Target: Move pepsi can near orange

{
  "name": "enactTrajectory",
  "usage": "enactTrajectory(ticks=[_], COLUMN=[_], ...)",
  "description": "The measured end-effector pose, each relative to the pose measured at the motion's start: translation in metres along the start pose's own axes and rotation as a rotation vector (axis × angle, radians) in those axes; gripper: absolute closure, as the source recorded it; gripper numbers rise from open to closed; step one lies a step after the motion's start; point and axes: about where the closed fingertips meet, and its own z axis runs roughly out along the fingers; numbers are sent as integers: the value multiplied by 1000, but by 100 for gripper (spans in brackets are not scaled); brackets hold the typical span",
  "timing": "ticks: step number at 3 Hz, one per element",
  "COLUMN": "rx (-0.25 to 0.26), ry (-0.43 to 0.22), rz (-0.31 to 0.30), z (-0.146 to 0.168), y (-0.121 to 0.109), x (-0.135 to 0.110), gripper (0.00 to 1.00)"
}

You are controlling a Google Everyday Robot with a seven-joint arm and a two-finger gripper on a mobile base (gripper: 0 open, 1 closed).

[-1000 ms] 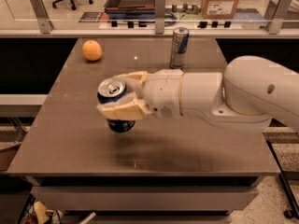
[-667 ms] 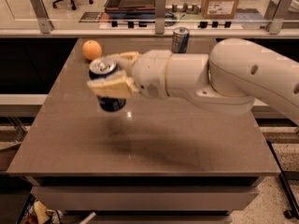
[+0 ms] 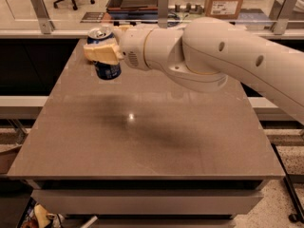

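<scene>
The arm (image 3: pixel 213 56) has swung the pepsi can (image 3: pixel 107 70) from mid-table to the far left corner. There the gripper (image 3: pixel 102 53) hangs above the table (image 3: pixel 142 146), its cream fingers (image 3: pixel 97 51) clamped around the can's waist. The orange, in plain view here a moment ago, is now out of sight behind hand and can. A good set-down likely means lowering the can straight and upright, just beside the fruit without nudging it. The far and left edges run close, leaving little margin. The open tabletop toward the front looks the safer side for a retreat.
</scene>
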Motion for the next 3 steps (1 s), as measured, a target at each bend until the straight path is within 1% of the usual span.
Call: enactTrajectory(ticks=[1, 2, 3], rx=[105, 191, 244], ry=[45, 85, 89], rz=[13, 44, 66], z=[20, 34, 49], y=[-32, -65, -93], x=[10, 33, 48], gripper=[100, 100, 100])
